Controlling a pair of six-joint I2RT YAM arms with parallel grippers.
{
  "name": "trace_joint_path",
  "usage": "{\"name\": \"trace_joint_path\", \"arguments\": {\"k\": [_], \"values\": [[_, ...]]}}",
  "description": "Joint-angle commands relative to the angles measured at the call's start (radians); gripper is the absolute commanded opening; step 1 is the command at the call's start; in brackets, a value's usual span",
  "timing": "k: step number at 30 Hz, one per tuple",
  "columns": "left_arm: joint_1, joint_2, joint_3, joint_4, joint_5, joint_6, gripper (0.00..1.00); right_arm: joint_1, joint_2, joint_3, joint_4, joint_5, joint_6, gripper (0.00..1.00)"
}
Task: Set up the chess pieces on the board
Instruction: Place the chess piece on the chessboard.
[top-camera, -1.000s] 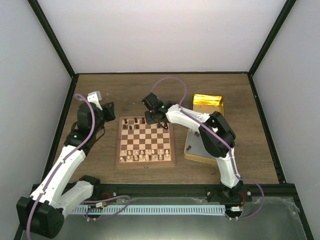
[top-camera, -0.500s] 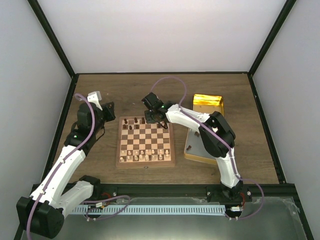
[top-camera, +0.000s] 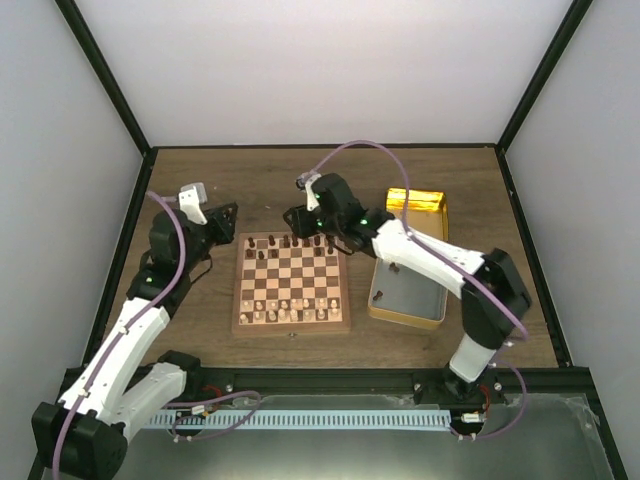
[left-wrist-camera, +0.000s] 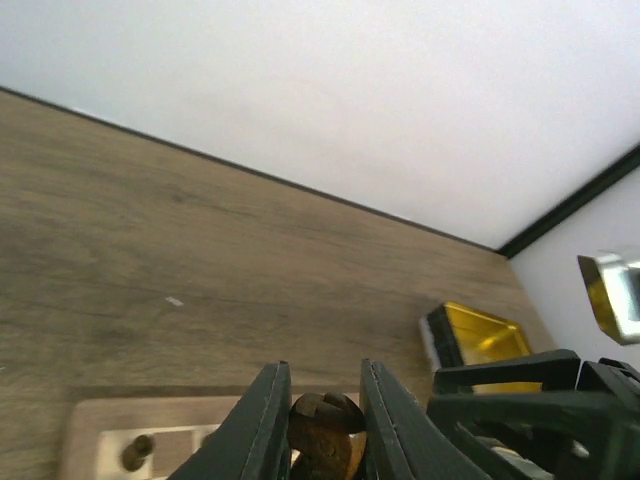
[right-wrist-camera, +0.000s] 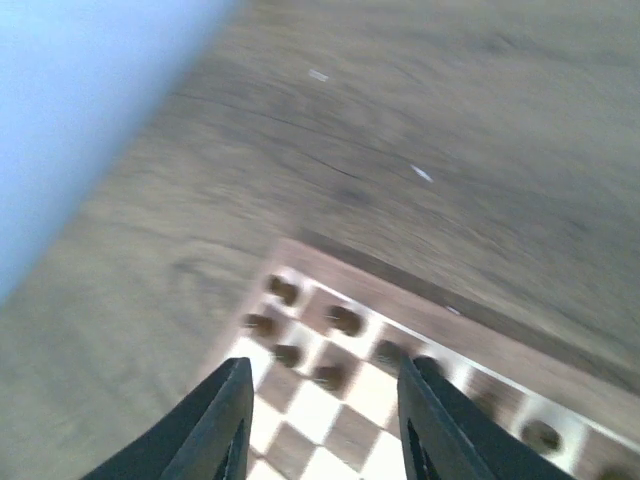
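Chess piece (left-wrist-camera: 322, 428) tight in left hand (left-wrist-camera: 322, 380), near board (top-camera: 291, 328) corner.

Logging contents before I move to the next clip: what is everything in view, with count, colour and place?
board: one, light and dark brown checks, reddish border, table centre.
dark chess pieces: several, too small to count, board's far rows.
held chess piece: one, dark brown, near the board's far left corner.
pale chess pieces: several, cream, board's near rows.
tin: one, gold, right of the board.
table: one, brown wood.
left gripper: one, black fingers, shut on the held chess piece.
right gripper: one, black fingers, open and empty, above the board's far edge.
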Motion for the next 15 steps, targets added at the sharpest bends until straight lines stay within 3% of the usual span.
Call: {"name": "trace_joint_path", "arguments": {"k": [1, 6, 15], "values": [[0.003, -0.018, -0.013, 0.126, 0.155, -0.091, 0.10, -0.003, -0.135, -0.145, 0.333, -0.326, -0.069, 0.45], [0.003, -0.009, -0.050, 0.233, 0.288, -0.285, 0.10, 0.017, -0.187, -0.215, 0.512, -0.452, -0.040, 0.55], [0.003, 0.025, -0.092, 0.336, 0.372, -0.405, 0.10, 0.073, -0.140, -0.147, 0.515, -0.448, -0.058, 0.54]]}}
